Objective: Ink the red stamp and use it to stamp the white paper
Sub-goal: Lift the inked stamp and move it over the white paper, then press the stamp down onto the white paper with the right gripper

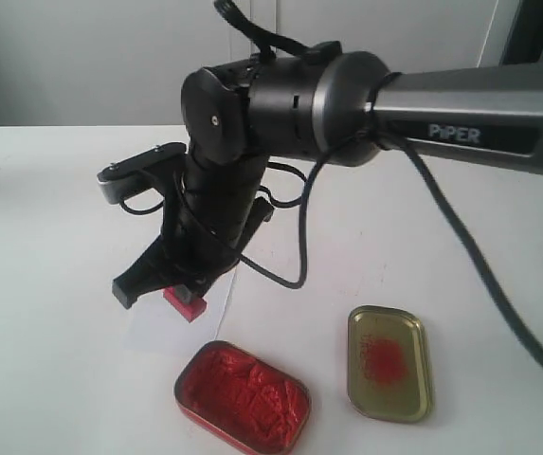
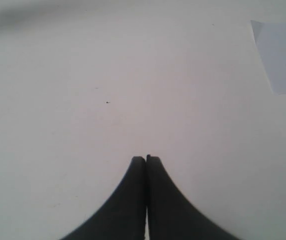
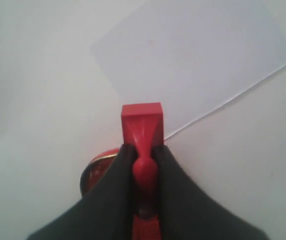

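Observation:
My right gripper (image 3: pixel 142 150) is shut on the knobbed handle of the red stamp (image 3: pixel 142 122), whose square base points away from the fingers. In the exterior view the red stamp (image 1: pixel 185 303) hangs just above the near edge of the white paper (image 1: pixel 171 332), with the right gripper (image 1: pixel 178 284) reaching across to the left side. The white paper (image 3: pixel 192 55) lies flat just beyond the stamp's base. My left gripper (image 2: pixel 146 160) is shut on nothing above bare table; a corner of the white paper (image 2: pixel 280 55) shows nearby.
The tin of red ink paste (image 1: pixel 243 396) sits at the front, close to the paper. Its gold lid (image 1: pixel 389 363) with a red smear lies to its right. The right arm's cable (image 1: pixel 461 237) hangs over the table (image 1: pixel 44 237).

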Robot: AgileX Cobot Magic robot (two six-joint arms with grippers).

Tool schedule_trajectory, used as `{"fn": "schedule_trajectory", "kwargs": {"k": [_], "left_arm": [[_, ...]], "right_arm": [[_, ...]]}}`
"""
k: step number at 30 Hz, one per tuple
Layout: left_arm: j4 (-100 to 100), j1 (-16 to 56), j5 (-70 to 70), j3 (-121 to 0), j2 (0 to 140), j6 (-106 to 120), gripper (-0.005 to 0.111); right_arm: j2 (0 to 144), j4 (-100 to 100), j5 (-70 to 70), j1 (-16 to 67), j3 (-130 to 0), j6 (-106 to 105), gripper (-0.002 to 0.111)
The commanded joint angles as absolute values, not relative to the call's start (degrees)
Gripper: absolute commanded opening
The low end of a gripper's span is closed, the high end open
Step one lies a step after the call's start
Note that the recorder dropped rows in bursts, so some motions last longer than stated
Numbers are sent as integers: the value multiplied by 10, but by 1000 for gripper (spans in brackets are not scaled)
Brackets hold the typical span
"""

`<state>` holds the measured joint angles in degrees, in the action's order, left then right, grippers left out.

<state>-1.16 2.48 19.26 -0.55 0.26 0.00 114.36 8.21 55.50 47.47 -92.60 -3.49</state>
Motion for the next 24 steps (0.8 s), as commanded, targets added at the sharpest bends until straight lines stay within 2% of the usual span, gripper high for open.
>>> {"fn": "schedule_trajectory", "kwargs": {"k": [1,13,24], "left_arm": [[-14,25,202,0,0,0,0],[-14,25,202,0,0,0,0],[-14,25,202,0,0,0,0]], "right_arm": [[1186,67,601,471,-1002,-11,0],[1307,26,693,476,-1177,38,0],[1361,13,700,476,-1235,43,0]]}}
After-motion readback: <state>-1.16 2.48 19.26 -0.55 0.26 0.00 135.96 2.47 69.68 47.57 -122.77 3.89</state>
